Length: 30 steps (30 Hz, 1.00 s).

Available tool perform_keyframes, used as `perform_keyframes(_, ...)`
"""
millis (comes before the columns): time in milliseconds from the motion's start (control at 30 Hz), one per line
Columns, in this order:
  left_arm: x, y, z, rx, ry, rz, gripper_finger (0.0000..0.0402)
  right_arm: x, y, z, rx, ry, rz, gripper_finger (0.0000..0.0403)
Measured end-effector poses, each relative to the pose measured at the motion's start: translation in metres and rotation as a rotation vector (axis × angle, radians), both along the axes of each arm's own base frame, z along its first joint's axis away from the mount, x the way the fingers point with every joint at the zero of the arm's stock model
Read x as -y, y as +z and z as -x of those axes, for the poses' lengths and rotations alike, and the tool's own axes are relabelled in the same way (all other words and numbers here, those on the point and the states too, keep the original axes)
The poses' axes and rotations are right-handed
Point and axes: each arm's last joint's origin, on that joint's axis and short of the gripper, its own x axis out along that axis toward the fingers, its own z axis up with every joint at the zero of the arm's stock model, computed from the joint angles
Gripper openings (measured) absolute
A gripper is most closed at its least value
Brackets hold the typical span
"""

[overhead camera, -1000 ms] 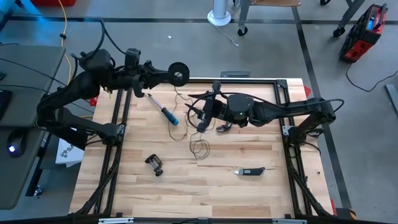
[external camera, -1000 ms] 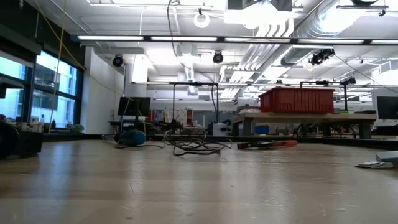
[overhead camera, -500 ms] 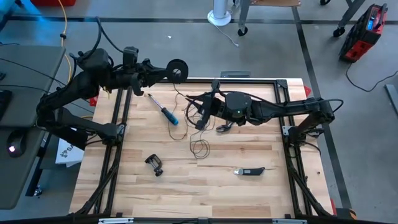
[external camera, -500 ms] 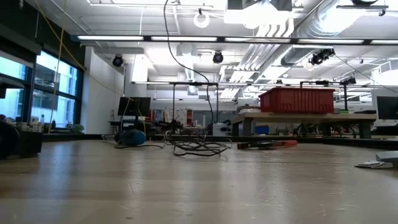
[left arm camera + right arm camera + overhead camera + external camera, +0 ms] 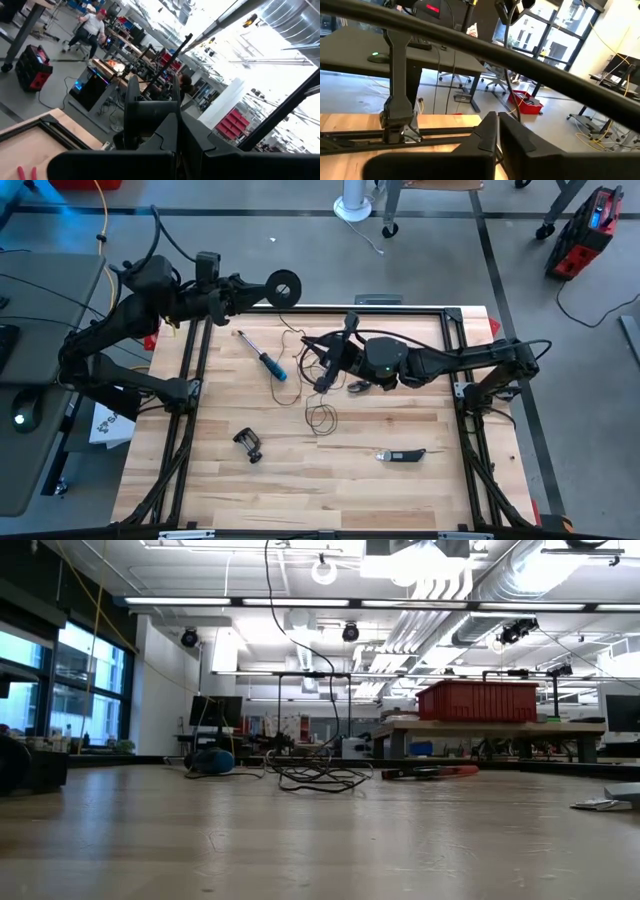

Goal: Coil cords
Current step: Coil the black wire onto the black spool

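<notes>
We see the left gripper (image 5: 262, 291) raised over the tabletop's far edge, clamped on the reel (image 5: 284, 289). The cord (image 5: 318, 416) runs from there down to a loose tangle near the tabletop's middle. The right gripper (image 5: 322, 368) hangs above the middle, fingers together, seemingly pinching the cord, though it is too thin to be sure.

Two matte black jointed arms (image 5: 120, 330) trailing thick black cables (image 5: 155, 230).

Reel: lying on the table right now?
No. In the high view the left gripper holds the reel up past the table's far edge.
</notes>
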Motion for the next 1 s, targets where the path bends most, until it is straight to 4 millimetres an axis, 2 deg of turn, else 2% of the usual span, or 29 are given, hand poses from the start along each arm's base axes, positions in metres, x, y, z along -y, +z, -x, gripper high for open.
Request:
perform_keyframes(333,0.0,0.0,0.0,0.005,-0.009,0.033,0.0,0.009,0.005,-0.001,0.044,-0.032,0.017,0.016)
perform_keyframes(433,0.0,0.0,0.0,0.005,-0.008,0.033,0.0,0.014,0.005,-0.002,0.042,0.009,0.014,0.0178)
perform_keyframes(567,0.0,0.0,0.0,0.006,-0.007,0.033,0.0,0.021,0.003,-0.005,0.047,0.016,0.019,0.018)
perform_keyframes(667,0.0,0.0,0.0,0.002,-0.007,0.034,0.0,0.022,-0.001,-0.008,0.033,0.007,0.02,0.0172)
perform_keyframes(733,0.0,-0.001,0.0,0.001,-0.005,0.035,0.0,0.022,-0.002,-0.009,0.022,0.005,0.037,0.015)
perform_keyframes(833,0.0,-0.001,0.0,0.002,0.001,0.035,0.0,0.02,-0.004,-0.011,0.02,0.003,0.046,0.0097)
perform_keyframes(933,0.0,-0.001,0.0,0.002,0.001,0.049,0.0,0.019,-0.008,-0.013,0.003,-0.014,0.035,0.0027)
perform_keyframes(1000,0.0,-0.001,0.0,0.002,0.0,0.052,0.0,0.017,-0.008,-0.013,0.012,-0.023,0.02,0.001)
